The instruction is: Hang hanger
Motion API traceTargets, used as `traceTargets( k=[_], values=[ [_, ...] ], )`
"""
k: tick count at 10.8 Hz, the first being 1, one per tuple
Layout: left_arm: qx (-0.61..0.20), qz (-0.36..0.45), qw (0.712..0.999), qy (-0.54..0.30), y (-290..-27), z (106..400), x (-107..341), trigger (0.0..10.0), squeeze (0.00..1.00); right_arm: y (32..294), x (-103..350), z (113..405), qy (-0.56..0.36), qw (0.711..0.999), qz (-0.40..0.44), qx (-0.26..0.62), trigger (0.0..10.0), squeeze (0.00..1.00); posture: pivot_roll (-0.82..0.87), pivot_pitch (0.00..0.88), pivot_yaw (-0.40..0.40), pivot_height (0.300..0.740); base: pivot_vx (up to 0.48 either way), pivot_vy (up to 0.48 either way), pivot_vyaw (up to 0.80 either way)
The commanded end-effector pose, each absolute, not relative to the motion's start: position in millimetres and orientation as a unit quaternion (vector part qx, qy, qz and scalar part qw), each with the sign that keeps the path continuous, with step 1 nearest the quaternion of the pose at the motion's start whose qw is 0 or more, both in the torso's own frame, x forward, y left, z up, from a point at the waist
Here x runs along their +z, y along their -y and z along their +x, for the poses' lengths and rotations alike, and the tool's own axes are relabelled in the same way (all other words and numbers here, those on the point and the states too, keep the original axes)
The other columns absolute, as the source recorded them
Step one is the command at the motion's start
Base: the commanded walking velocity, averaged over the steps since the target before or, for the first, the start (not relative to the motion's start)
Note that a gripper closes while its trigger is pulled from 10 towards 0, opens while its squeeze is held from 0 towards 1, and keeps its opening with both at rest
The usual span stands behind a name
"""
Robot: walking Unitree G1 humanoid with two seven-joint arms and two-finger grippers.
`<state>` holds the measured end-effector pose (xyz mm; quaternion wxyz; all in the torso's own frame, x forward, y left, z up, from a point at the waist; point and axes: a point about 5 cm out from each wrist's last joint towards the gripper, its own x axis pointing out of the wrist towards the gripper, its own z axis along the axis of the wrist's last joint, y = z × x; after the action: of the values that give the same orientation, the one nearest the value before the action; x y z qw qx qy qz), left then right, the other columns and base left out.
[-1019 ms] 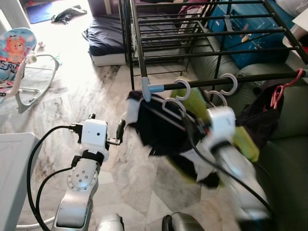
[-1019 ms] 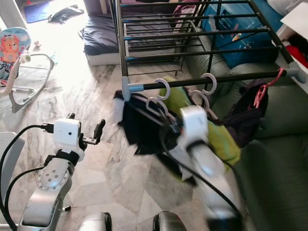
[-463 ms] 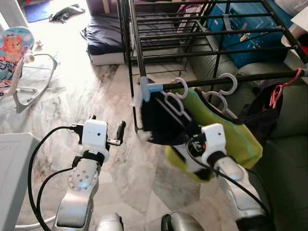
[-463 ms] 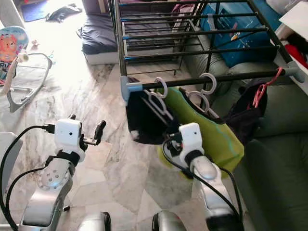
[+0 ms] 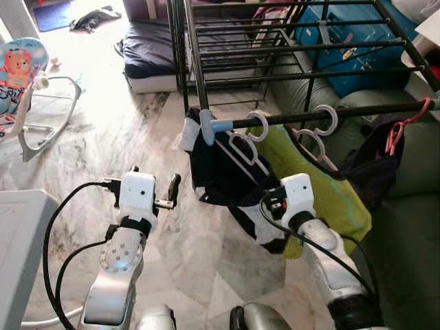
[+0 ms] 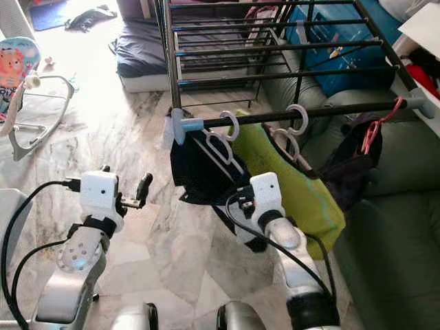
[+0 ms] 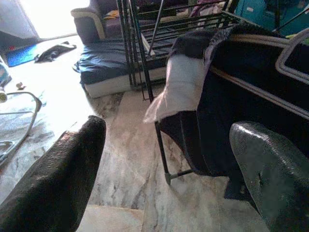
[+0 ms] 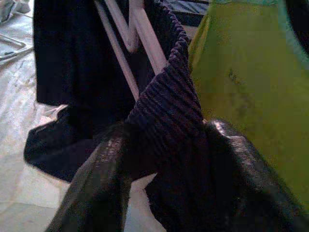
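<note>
Hanger (image 5: 242,148), white, carrying a dark garment (image 5: 220,175): its hook sits at the rail (image 5: 330,113) of the black drying rack (image 6: 275,41), close to the grey end cap (image 5: 206,127); whether the hook is fully over the rail cannot be told.

Right claw (image 8: 161,159): both fingers (image 8: 96,183) apart, on either side of a ribbed fold of the dark garment just below the hanger's arm, grip on cloth rather than on plastic. Beside the fold hangs a lime-green garment (image 8: 246,82) on its own white hanger (image 5: 323,124), touching or nearly touching the dark one.

Left claw (image 7: 169,159): fingers wide apart, nothing between them, held off to the left of the dark garment above the marble floor (image 5: 103,137).

Judgement, step in hand: seating the hook and letting go. To do it well:
- confirm the hook rests over the rail before opening;
- keep the pull on the cloth slack, since a tug could tilt the hanger or drag it off the end cap;
- open the fingers fully, then draw back along their own line, clear of the green garment.

Risk: ribbed cloth snagging on a finger pad.
</note>
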<state>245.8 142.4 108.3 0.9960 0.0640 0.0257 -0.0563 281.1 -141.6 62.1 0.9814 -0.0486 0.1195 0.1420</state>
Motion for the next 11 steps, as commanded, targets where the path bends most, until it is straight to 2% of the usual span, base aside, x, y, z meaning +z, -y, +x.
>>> traceTargets(
  k=[1, 6, 11],
  values=[
    [-0.053, 0.065, 0.996, -0.030, -143, 247, 107, 10.0, 0.00, 142, 56, 280, -0.132, 0.980, -0.052, 0.138, 0.0, 0.00, -0.01, 0.086, -0.038, 0.740, 0.000, 0.000, 0.00],
    [-0.052, 0.064, 0.996, -0.031, -143, 248, 106, 10.0, 0.00, 150, 51, 285, -0.129, 0.984, -0.050, 0.109, 0.0, 0.00, -0.01, 0.093, -0.038, 0.740, 0.000, 0.000, 0.00],
    [-0.052, 0.061, 0.996, -0.028, -141, 254, 109, 10.0, 0.00, 136, 62, 296, -0.096, 0.988, -0.048, 0.116, 0.0, 0.00, -0.01, 0.100, -0.024, 0.740, 0.000, 0.000, 0.00]
  ],
)
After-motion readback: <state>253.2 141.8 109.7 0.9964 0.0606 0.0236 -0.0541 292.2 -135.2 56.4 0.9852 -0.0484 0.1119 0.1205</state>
